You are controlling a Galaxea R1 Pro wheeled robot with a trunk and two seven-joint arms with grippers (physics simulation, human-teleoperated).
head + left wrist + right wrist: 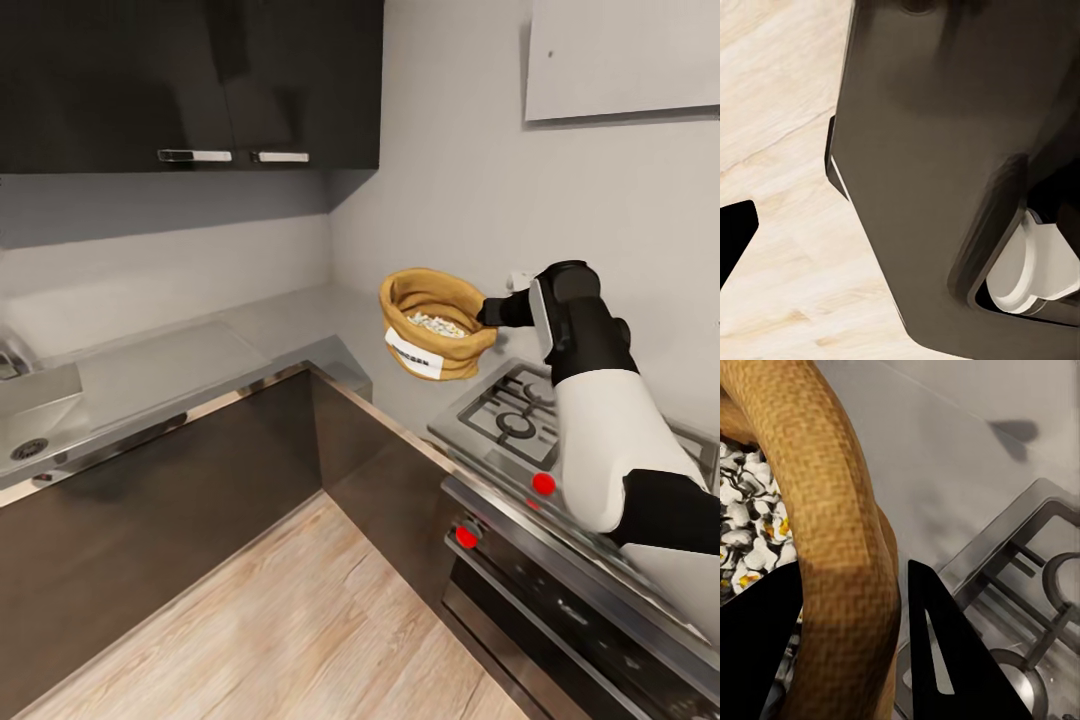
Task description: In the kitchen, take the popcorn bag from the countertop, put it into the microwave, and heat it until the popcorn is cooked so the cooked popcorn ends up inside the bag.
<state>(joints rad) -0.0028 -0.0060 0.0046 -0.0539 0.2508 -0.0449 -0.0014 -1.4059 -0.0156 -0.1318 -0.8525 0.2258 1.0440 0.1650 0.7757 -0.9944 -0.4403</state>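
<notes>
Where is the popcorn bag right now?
In the head view the popcorn bag hangs in the air to the right, held by its rim in the right gripper, above the countertop corner, just beside the gas hob.

Head view high over the counter corner, right wrist view close on popcorn bag [832, 532] rim (shared), left wrist view floorward

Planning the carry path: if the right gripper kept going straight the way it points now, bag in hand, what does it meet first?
Right gripper points leftward over the countertop; holding the popcorn bag, its path meets the countertop first. Depth unclear.
</notes>
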